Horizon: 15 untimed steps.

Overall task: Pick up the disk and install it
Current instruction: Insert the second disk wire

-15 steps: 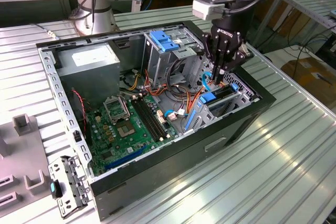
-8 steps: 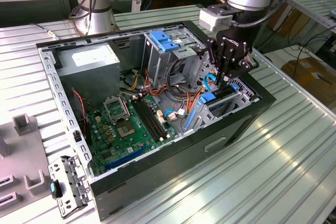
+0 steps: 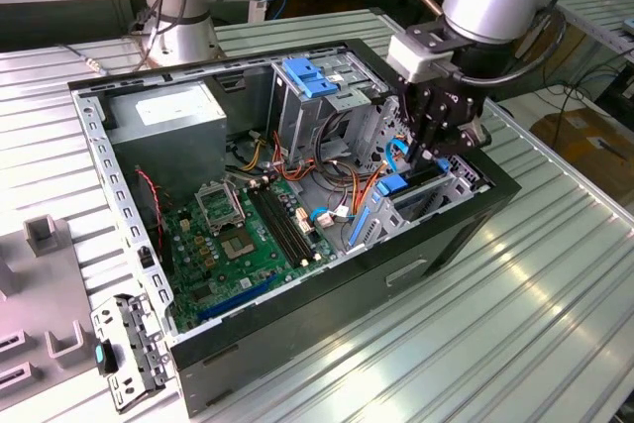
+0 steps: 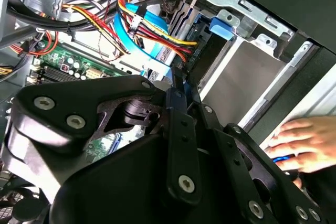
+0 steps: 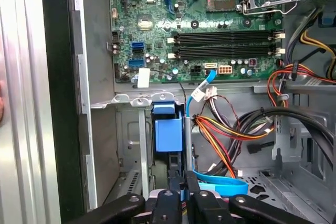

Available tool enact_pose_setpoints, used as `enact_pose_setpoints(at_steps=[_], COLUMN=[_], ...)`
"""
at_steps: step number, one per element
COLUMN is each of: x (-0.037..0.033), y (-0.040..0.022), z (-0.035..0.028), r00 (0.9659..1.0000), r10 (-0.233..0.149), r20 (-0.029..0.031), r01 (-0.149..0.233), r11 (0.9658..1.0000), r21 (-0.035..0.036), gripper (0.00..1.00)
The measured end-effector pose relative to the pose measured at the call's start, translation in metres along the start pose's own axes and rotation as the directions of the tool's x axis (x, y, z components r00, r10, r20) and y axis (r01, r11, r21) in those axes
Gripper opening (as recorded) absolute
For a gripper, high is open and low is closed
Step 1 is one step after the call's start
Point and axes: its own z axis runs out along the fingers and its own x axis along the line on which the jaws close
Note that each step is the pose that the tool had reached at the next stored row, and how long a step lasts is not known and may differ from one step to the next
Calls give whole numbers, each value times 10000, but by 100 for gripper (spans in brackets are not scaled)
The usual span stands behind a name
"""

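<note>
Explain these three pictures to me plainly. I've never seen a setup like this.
This is a robot arm with a gripper working inside an open computer case that lies on a ribbed metal table. The exterior view looks at the whole scene from off the arm. Both wrist views come from cameras riding on the arm, looking past the black fingers into the case. You can see the green motherboard, coloured cables and a blue plastic drive rail in a metal bay. A person's hand rests at the case edge.
</note>
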Motion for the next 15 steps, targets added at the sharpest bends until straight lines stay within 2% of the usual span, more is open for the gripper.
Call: enact_pose_setpoints(at_steps=[1,4,11,15], x=[4,4,3,6], y=[1,1,4,8], z=[1,1,44,106], r00=[10000,10000,10000,10000], r10=[0,-2,-13,-12], r20=[17,18,33,48], r01=[0,2,13,12], r11=[10000,10000,10000,10000], r21=[6,15,19,18], gripper=[16,16,16,16])
